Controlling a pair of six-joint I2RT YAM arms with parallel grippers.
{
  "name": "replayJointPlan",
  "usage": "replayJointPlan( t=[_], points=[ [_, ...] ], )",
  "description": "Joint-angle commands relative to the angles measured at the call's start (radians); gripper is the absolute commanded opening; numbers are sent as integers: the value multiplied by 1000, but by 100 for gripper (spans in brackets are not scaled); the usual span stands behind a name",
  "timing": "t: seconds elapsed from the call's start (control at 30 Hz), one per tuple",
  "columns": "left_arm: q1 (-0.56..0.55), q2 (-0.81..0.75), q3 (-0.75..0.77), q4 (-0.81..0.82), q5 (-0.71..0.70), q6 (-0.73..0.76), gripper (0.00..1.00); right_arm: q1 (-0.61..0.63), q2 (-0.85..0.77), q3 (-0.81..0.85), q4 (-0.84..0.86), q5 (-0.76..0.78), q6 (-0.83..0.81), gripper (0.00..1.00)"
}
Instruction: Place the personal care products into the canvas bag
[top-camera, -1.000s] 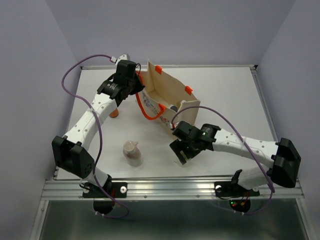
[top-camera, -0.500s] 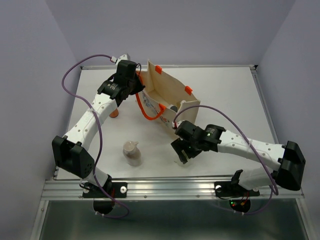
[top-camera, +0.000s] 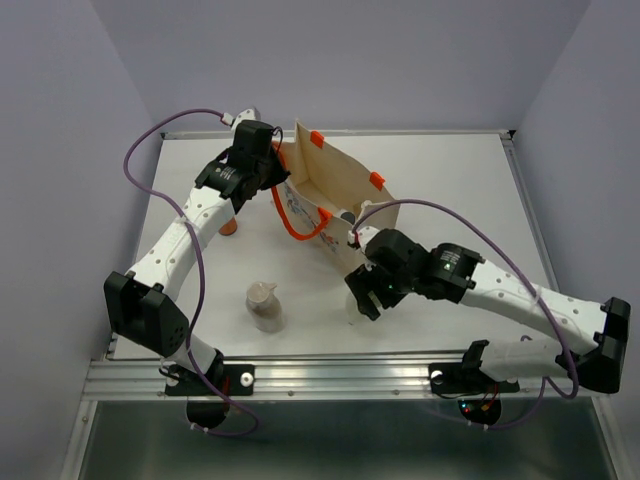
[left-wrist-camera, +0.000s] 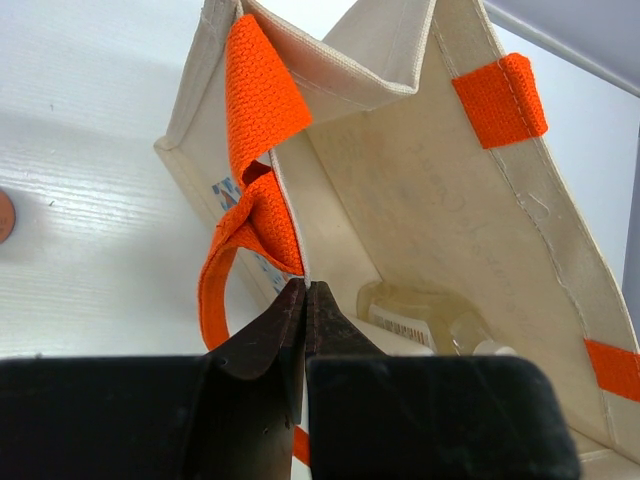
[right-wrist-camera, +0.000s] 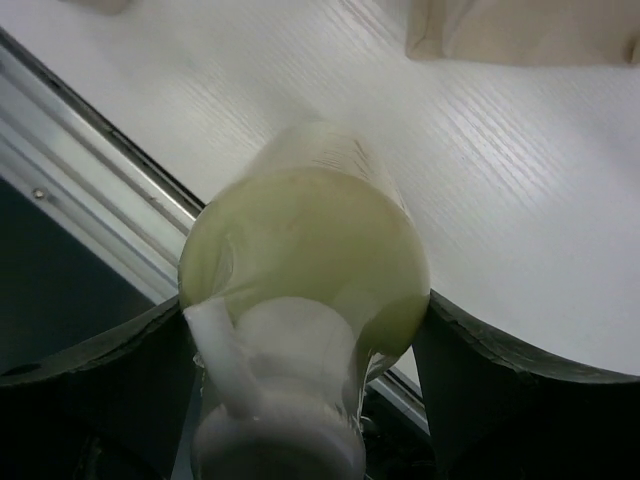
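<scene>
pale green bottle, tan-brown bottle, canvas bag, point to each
pale green bottle (right-wrist-camera: 305, 250), right wrist view, its body
tan-brown bottle (top-camera: 266, 312), top view, its body
canvas bag (top-camera: 335, 172), top view, inner far wall

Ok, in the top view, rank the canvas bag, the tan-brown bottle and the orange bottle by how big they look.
Largest: the beige canvas bag with orange handles.
Next: the tan-brown plastic bottle.
Smallest as seen: the orange bottle, but the left arm hides most of it, so that last ranking is unsure.
</scene>
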Motion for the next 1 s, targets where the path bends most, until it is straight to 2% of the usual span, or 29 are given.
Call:
replayJointPlan(
  t=[0.0,0.1,0.2,0.3,0.5,0.6,0.73,0.83,0.97],
  points=[
    [-7,-27,20,26,-24,4,0,11,-76,200,88,-138,-75,1],
    [-7,-26,23,24,-27,4,0,11,-59,298,88,-171,-103,1],
    [-7,-23,23,18,-24,4,0,11,-7,479,114,-236,-144,1],
    [-9,-24,20,21,-9,1,0,11,84,587,112,-215,-142,1],
    [-9,-27,3,26,5,-10,0,11,229,860,112,30,-182,1],
    [-10,-35,0,26,3,-10,0,-19,321,956,111,75,-184,1],
    [-10,-49,1,15,-27,-10,0,-113,396,1018,143,57,-182,1],
    [-10,-54,-2,14,-46,-16,0,-242,436,1037,157,1,-176,1],
    [-10,-41,1,8,-47,-19,0,-305,464,1035,180,-84,-181,1]
  ],
)
